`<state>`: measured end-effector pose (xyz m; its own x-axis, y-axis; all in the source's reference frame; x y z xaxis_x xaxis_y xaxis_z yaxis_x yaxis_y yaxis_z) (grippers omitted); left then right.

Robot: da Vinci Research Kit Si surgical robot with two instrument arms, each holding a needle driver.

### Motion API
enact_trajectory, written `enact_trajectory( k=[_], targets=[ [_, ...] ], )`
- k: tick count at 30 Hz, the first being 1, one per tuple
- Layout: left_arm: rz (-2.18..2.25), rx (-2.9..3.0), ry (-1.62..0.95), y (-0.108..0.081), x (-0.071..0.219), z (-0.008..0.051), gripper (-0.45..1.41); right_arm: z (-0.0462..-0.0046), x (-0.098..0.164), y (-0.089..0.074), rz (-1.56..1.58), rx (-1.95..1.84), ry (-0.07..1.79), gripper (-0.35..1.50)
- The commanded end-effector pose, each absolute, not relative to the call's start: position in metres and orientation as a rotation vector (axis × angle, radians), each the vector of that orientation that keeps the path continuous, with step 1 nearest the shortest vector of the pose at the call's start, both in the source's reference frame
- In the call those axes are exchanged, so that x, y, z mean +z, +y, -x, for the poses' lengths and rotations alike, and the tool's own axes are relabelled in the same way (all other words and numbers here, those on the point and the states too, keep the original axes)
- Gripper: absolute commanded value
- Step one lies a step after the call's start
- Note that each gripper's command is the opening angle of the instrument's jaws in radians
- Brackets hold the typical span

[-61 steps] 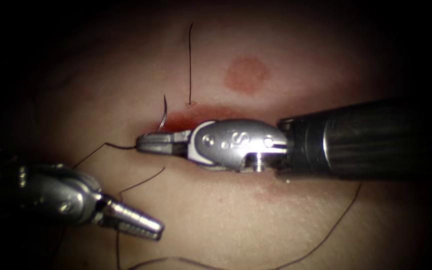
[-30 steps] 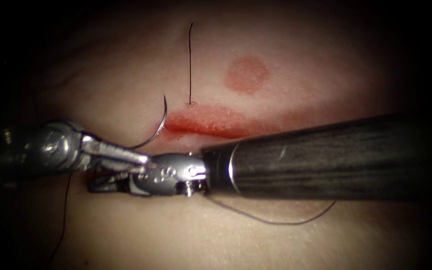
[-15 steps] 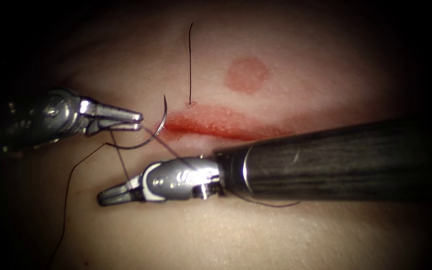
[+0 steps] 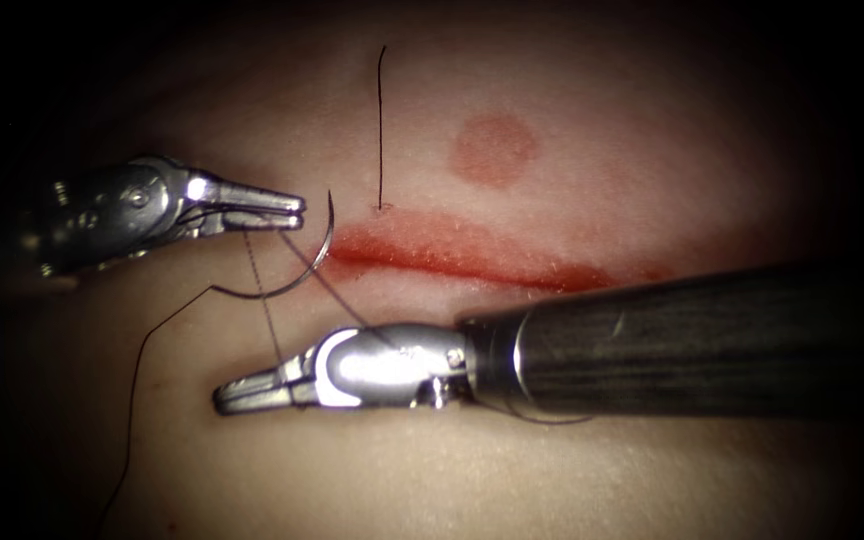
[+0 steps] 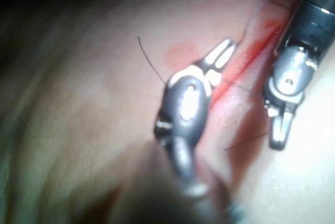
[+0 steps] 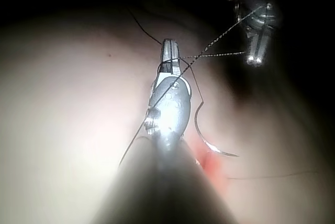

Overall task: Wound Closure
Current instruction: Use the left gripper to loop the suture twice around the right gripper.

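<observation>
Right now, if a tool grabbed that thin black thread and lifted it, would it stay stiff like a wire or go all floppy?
Probably floppy. The thread lies in loose curves over the tissue, as slack string would. Between the left tool and right tool it runs straight, so it likely only straightens when pulled. The curved needle beside it looks rigid by comparison.

No lettering, number or sign can be read on either tool or on the tissue
</observation>
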<state>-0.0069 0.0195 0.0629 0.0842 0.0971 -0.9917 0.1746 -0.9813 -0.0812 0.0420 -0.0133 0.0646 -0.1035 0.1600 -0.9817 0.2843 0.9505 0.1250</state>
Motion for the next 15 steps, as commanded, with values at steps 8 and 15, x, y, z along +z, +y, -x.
enact_trajectory(
  k=[8,15],
  targets=[
    [-2.279,-2.070,0.272,0.0199,0.0657,0.0070,-0.35,-0.0417,0.0651,-0.0136,-0.345,0.002,1.773,0.19],
    [-2.283,-2.076,0.265,0.0201,0.0663,0.0069,-0.35,-0.0413,0.0652,-0.0132,-0.358,0.097,1.798,0.89]
  ],
)
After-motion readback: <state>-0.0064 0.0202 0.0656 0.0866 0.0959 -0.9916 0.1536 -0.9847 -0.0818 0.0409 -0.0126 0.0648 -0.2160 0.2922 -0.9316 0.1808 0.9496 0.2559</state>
